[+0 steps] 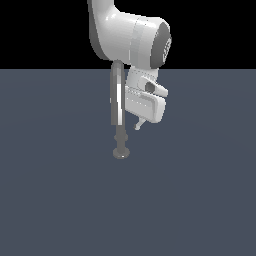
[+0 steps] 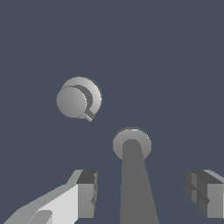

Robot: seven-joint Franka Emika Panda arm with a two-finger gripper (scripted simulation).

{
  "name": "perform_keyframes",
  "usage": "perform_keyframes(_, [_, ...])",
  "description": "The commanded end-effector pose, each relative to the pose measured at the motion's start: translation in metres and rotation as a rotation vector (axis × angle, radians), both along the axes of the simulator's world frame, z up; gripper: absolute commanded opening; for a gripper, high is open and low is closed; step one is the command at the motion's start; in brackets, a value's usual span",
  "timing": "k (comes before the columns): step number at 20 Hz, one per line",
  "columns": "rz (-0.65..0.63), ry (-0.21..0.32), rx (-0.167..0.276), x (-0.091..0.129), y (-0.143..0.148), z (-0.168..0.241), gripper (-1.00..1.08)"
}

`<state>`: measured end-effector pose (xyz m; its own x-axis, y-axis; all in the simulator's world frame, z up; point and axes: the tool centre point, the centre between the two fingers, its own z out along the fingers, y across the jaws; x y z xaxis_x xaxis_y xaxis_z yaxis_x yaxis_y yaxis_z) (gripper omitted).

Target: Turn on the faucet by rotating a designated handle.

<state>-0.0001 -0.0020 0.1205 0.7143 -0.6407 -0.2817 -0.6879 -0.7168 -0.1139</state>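
Beside the arm, faucet (image 1: 118,107) upright, long axis vertical, spout direction unclear, pincer (image 2: 142,194) fingers apart behind it.

- faucet (image 1: 118,100): grey metal look, smooth, glossy, white highlight stripe down the spout
- its round base (image 1: 121,152): same grey metal, duller sheen
- gripper (image 2: 142,194): smooth white plastic-looking shell, fingers (image 2: 87,192) matt light grey
- floor (image 1: 200,200): flat matt slate-blue, no texture
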Motion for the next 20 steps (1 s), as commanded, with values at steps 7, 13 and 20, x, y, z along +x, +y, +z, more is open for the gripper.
perform_keyframes(7, [-0.207, 0.167, 0.145, 0.008, -0.032, -0.056, 0.64])
perform_keyframes(13, [-0.096, 0.279, 0.192, -0.025, -0.059, -0.119, 0.54])
perform_keyframes(20, [0.163, -0.036, 0.009, 0.06, -0.138, -0.105, 0.28])
